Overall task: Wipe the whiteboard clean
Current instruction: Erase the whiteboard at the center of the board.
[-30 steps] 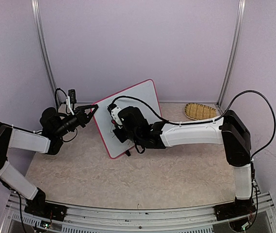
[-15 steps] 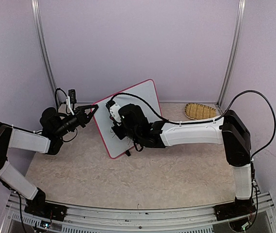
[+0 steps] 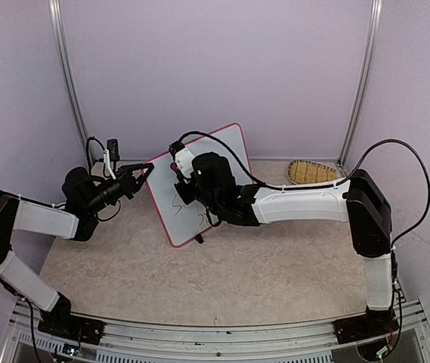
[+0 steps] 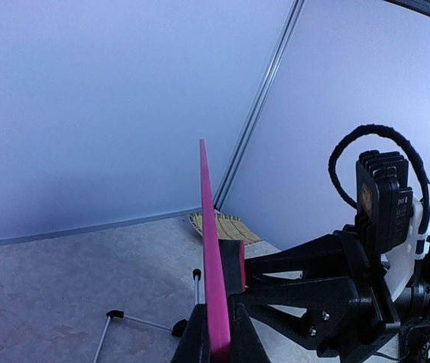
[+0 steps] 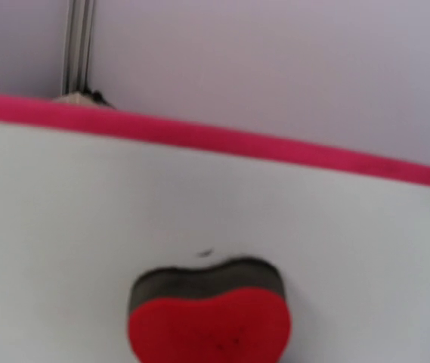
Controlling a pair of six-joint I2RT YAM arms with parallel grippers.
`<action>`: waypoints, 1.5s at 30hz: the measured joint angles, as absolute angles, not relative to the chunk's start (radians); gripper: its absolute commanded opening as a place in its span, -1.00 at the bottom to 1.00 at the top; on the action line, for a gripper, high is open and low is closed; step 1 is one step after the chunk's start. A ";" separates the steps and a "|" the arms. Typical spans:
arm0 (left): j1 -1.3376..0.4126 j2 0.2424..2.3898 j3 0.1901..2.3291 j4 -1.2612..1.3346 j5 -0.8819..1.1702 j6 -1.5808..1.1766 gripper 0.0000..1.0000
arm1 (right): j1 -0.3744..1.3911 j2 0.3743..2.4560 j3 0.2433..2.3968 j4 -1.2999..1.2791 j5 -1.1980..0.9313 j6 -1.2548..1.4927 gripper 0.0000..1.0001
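The whiteboard (image 3: pixel 211 162), white with a pink-red frame, stands tilted on its edge at mid-table. Black marker scrawl (image 3: pixel 181 212) shows on its lower part. My left gripper (image 3: pixel 147 169) is shut on the board's left frame edge; in the left wrist view the frame (image 4: pixel 209 249) runs up between my fingers (image 4: pixel 194 342). My right gripper (image 3: pixel 177 172) is shut on a red heart-shaped eraser (image 5: pixel 208 321) and presses its dark felt against the board's upper left face (image 5: pixel 298 212), just below the frame (image 5: pixel 237 141). A tiny mark (image 5: pixel 205 252) sits above the eraser. The eraser also shows in the left wrist view (image 4: pixel 236 266).
A woven basket (image 3: pixel 311 173) lies at the back right corner. The board's thin wire feet (image 4: pixel 135 321) rest on the table behind it. The small black device (image 3: pixel 112 145) at the back left is my left wrist camera. Metal posts stand in both back corners.
My right gripper has slid the eraser up the board towards its upper left, uncovering the scrawl lower down. The left gripper and the board have stayed put.
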State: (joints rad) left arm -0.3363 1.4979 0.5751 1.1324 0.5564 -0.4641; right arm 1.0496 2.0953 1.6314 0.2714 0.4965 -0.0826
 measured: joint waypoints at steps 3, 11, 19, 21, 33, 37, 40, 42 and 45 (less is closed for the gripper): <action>-0.336 1.498 0.575 1.132 0.556 -0.464 -1.00 | 1.034 2.088 1.594 0.331 0.470 -0.089 -0.63; -0.336 1.498 0.575 1.129 0.550 -0.466 -1.00 | 1.024 2.079 1.486 0.453 0.380 -0.093 -0.63; -0.336 1.499 0.575 1.129 0.548 -0.467 -1.00 | 1.034 2.082 1.460 0.481 0.359 -0.097 -0.63; -0.336 1.499 0.575 1.129 0.546 -0.467 -1.00 | 1.041 2.089 1.460 0.491 0.358 -0.104 -0.63; -0.334 1.499 0.575 1.120 0.529 -0.469 -1.00 | 1.123 2.151 1.486 0.496 0.339 -0.116 -0.63; -0.334 1.499 0.575 1.119 0.524 -0.468 -1.00 | 1.132 2.163 1.520 0.455 0.381 -0.115 -0.63; -0.332 1.499 0.575 1.117 0.518 -0.467 -1.00 | 1.137 2.168 1.547 0.411 0.410 -0.113 -0.63; -0.332 1.499 0.575 1.117 0.518 -0.467 -1.00 | 1.138 2.168 1.556 0.394 0.421 -0.112 -0.63; -0.332 1.499 0.575 1.116 0.518 -0.467 -1.00 | 1.138 2.168 1.571 0.373 0.448 -0.110 -0.63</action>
State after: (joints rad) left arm -0.3325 1.4994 0.5755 1.1164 0.5182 -0.4667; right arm 1.1378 2.1685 1.5711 0.3729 0.4484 -0.1101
